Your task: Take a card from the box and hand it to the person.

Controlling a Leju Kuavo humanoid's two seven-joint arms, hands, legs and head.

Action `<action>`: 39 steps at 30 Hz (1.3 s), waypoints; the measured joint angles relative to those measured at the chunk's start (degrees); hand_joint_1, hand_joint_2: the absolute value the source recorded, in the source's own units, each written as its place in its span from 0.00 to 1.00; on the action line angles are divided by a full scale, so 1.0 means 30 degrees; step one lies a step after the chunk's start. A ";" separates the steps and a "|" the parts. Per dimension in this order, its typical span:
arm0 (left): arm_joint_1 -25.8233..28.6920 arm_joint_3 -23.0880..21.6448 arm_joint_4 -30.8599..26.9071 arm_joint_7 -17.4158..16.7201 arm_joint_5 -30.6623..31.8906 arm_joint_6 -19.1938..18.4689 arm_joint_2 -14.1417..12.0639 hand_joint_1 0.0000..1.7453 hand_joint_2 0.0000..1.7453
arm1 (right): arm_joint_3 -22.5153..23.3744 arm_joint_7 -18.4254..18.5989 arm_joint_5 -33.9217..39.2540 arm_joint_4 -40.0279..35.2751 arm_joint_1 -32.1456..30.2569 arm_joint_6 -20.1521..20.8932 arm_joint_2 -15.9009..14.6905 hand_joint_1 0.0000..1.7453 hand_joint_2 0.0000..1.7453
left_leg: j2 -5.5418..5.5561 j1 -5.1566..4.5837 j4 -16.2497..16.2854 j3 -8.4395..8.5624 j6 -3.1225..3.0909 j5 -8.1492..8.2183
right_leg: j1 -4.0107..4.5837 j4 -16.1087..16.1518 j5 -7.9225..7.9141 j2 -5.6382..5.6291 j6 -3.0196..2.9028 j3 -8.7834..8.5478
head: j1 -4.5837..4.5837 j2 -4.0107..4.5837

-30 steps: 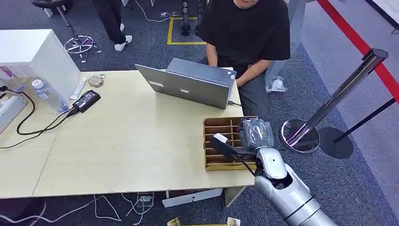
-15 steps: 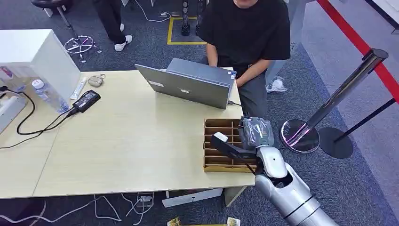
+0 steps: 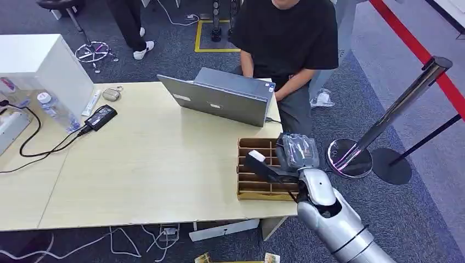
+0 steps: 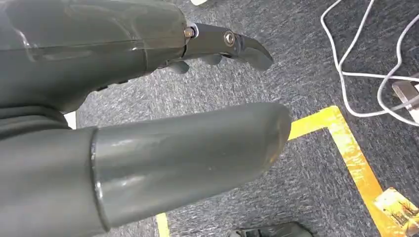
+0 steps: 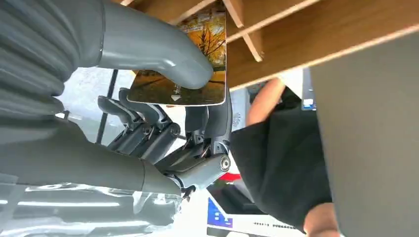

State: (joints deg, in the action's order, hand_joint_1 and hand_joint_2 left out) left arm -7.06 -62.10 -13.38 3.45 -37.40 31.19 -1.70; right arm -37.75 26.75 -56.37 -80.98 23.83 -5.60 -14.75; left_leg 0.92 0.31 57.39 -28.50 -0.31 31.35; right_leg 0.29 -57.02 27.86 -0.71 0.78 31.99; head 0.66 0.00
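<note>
Pale wooden table (image 3: 142,164) carries a brown slotted cardboard box (image 3: 257,167); above it, the right hand (image 3: 293,159) pinches an orange picture card (image 5: 185,69) between thumb and fingers.

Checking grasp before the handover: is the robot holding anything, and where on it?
Yes. The right robot hand pinches an orange, autumn-tree printed card between thumb and fingers, near one end. The left robot hand holds nothing.

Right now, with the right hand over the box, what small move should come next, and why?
Probably lift the right hand up and away from the box, then carry it toward the person. The right wrist view shows the card already pinched between thumb and fingers, beside the box's wooden dividers. The person sits behind the laptop, beyond the box.
</note>
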 joint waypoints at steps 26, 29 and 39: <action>0.0013 0.0007 0.0000 0.0044 -0.0102 0.0015 -0.0029 0.00 0.00 | 0.0204 0.0794 0.0721 -0.4846 0.1226 0.1407 -0.0809 0.93 1.00 | -0.0002 -0.0001 0.0002 0.0004 -0.0001 -0.0001 | 0.0000 0.0001 -0.0002 -0.0002 0.0000 -0.0002 | 0.0000 0.0000; 0.0014 0.0007 0.0000 0.0073 -0.0058 0.0022 -0.0029 0.00 0.00 | 0.0350 0.0824 0.0896 -0.4846 0.1449 0.1348 -0.0998 0.95 1.00 | 0.0001 -0.0001 0.0002 0.0002 -0.0001 -0.0002 | 0.0000 0.0000 -0.0002 0.0000 0.0000 -0.0002 | 0.0000 0.0000; 0.0016 0.0000 0.0000 0.0000 0.0058 0.0073 -0.0029 0.00 0.00 | 0.0999 0.1079 0.1450 -0.4817 0.2486 0.1173 -0.1917 0.93 1.00 | 0.0002 -0.0005 0.0004 0.0001 -0.0003 -0.0003 | -0.0004 0.0001 -0.0003 0.0000 0.0001 -0.0002 | 0.0000 0.0000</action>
State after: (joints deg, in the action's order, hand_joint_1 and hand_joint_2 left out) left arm -7.01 -62.10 -13.38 3.45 -37.22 31.41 -1.79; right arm -34.75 29.99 -52.02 -95.43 31.29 -2.08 -20.50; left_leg 0.93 0.29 57.40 -28.50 -0.32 31.34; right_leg 0.28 -57.02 27.85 -0.71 0.79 31.98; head 0.66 0.00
